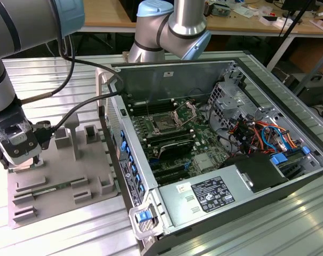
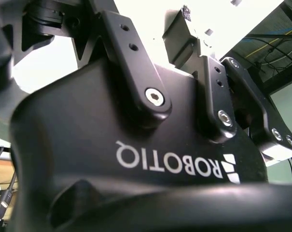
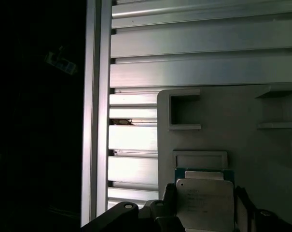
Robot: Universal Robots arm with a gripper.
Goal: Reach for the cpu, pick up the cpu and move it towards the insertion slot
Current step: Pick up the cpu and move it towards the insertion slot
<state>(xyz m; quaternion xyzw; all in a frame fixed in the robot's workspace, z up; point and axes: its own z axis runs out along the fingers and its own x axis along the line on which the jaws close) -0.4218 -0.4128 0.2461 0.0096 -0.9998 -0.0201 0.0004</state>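
Jaws straddle the cpu (image 3: 204, 205) on the grey tray (image 3: 261, 145); can't tell if clamped.

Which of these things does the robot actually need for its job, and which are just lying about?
Part of the job:
cpu
gripper, down at the cpu
insertion slot on the green board

Just there:
grey tray
power supply
coloured cables
drive cage
workbench behind
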